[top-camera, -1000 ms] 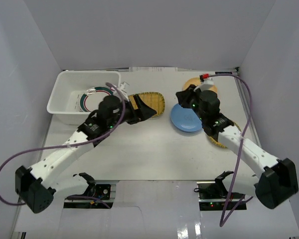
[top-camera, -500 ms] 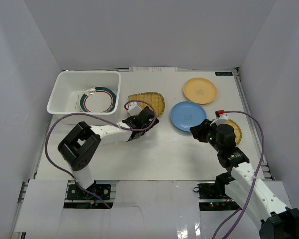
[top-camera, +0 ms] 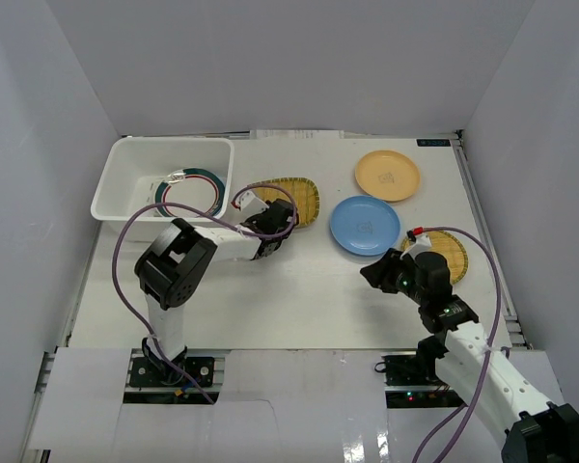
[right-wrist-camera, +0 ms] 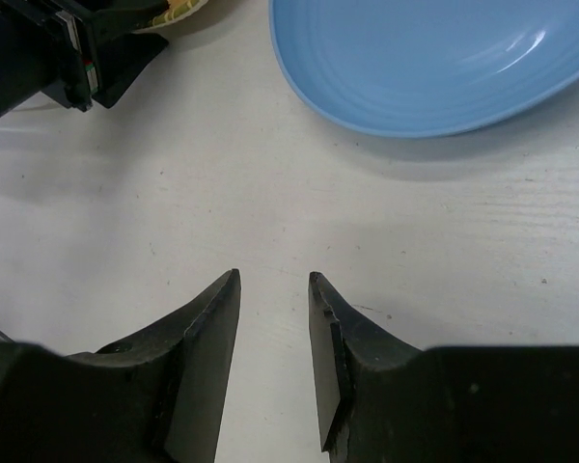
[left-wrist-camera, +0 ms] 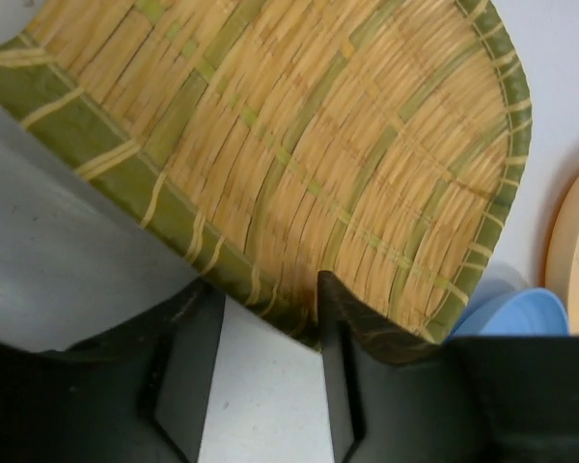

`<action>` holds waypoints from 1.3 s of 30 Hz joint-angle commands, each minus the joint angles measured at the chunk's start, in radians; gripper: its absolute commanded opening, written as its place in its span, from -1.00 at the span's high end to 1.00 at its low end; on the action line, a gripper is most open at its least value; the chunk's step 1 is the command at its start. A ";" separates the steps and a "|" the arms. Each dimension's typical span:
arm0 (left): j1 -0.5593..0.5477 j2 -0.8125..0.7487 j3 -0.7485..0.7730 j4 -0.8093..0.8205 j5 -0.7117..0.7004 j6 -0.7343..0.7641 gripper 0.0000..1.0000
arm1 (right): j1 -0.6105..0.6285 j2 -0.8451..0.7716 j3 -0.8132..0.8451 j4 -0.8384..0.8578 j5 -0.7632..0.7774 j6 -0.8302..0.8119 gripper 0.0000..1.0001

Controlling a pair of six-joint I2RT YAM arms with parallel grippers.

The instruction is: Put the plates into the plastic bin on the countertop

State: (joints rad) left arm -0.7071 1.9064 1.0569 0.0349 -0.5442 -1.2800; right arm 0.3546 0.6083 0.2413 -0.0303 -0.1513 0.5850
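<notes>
As the left jaws straddle the near rim of the yellow woven bamboo-look plate (top-camera: 294,198) (left-wrist-camera: 299,125), pickup is the step in hand.
It lies on the white bench (top-camera: 299,289) just beside the white rectangular plastic bin (top-camera: 105,188); whether those part-spread jaws bite yet I cannot tell, while the right jaws hang spread, empty, near the round blue plate (top-camera: 365,225) (right-wrist-camera: 434,58). Next, likely: firm pinch, lift, carry over the bin wall.
</notes>
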 commanded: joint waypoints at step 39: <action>0.702 -0.853 -0.055 -0.201 0.281 0.524 1.00 | -0.060 0.321 0.030 0.230 -0.004 0.174 -0.57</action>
State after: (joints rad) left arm -0.0975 1.0431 1.0168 -0.1226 -0.4313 -0.7425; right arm 0.3054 0.8986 0.2333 0.1013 -0.1345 0.7116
